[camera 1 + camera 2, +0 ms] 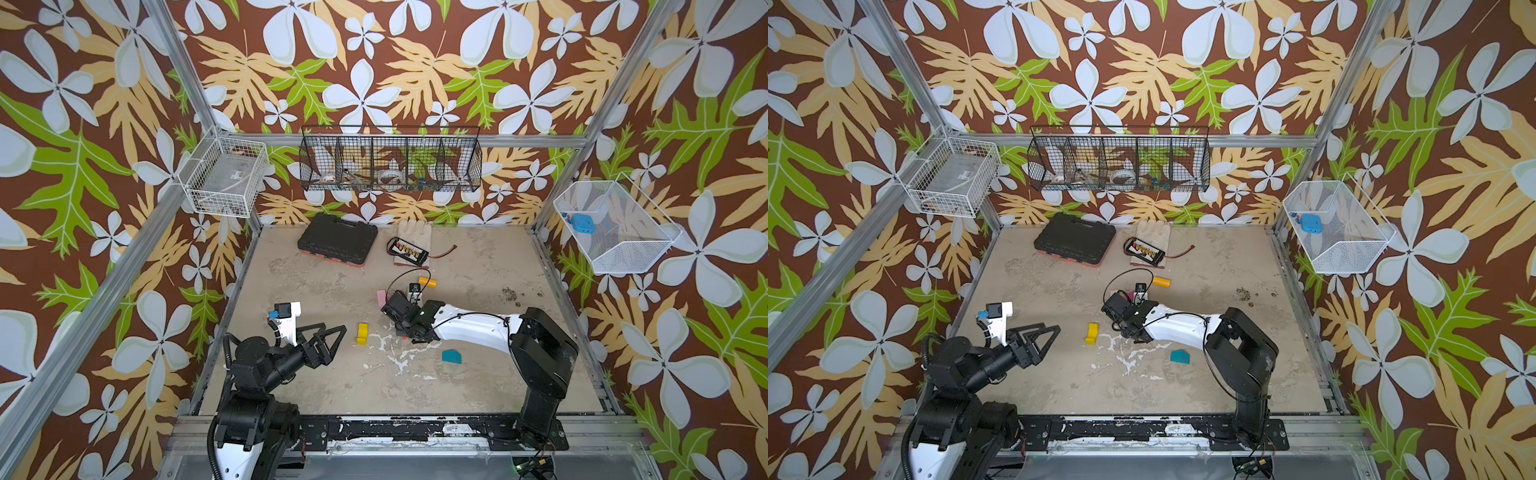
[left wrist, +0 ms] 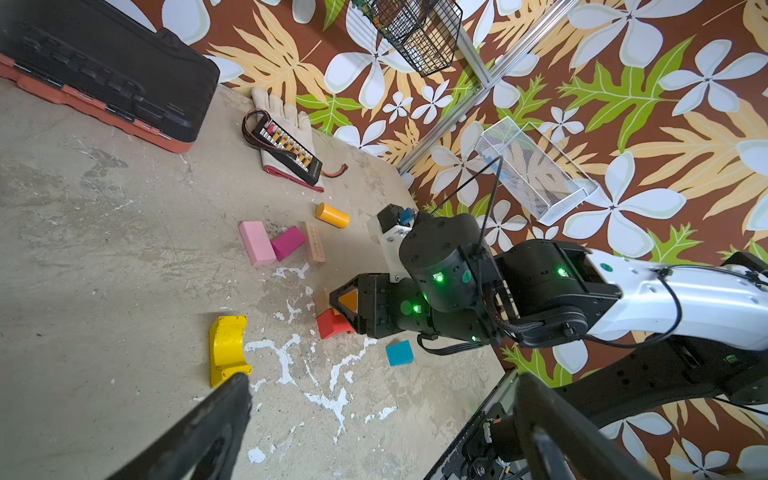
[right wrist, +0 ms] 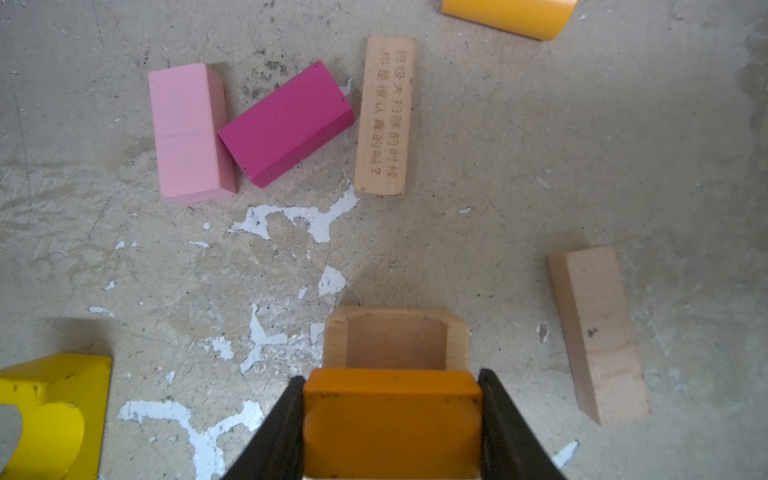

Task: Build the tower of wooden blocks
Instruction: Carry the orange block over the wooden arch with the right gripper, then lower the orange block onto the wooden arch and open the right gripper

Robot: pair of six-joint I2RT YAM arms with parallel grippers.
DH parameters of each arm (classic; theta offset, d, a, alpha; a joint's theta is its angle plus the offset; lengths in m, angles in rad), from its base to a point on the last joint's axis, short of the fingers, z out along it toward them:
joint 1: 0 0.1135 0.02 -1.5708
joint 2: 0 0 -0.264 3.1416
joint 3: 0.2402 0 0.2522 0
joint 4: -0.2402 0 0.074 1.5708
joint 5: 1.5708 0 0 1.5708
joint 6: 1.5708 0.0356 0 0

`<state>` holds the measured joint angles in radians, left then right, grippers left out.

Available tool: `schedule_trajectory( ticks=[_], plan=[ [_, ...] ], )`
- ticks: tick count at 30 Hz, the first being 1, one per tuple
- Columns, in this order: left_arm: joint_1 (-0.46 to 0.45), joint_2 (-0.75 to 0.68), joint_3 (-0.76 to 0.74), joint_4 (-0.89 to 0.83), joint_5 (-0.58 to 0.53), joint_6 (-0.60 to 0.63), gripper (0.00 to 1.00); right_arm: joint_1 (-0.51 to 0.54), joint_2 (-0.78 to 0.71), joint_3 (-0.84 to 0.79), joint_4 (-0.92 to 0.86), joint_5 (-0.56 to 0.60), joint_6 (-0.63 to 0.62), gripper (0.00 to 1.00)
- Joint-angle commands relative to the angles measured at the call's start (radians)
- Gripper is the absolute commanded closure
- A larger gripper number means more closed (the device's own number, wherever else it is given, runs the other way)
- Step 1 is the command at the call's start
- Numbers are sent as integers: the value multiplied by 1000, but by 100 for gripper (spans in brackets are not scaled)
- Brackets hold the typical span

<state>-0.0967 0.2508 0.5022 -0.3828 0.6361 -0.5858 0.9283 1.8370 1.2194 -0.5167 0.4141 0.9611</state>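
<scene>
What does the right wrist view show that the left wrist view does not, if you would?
Only the right wrist view: both right fingers pressed on the orange block, the hollow of the plain wood arch just beyond it, and a blank wood bar. Only the left wrist view: the red block near that grip, the teal block, the black tool case and the glove. Both: the pink bar, the magenta bar, the engraved wood bar, the yellow arch and the orange cylinder.

orange block, pink block, yellow arch
</scene>
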Motion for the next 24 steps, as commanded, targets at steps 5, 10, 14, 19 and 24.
schedule_trajectory(
  ticks=[5,10,14,19,24],
  plan=[
    [-2,-8,-1,22,3,-3,0,-2,4,11,-6,45,-12,65],
    [-2,-10,-1,22,5,-4,0,-3,14,28,-4,45,-16,64],
    [-2,-10,-1,22,4,-3,0,-5,23,31,0,42,-16,62],
    [-3,-11,-1,22,5,-4,0,-12,36,33,-1,39,-16,59],
    [-3,-12,-2,22,5,-3,0,-15,39,30,2,35,-16,58]
  ],
)
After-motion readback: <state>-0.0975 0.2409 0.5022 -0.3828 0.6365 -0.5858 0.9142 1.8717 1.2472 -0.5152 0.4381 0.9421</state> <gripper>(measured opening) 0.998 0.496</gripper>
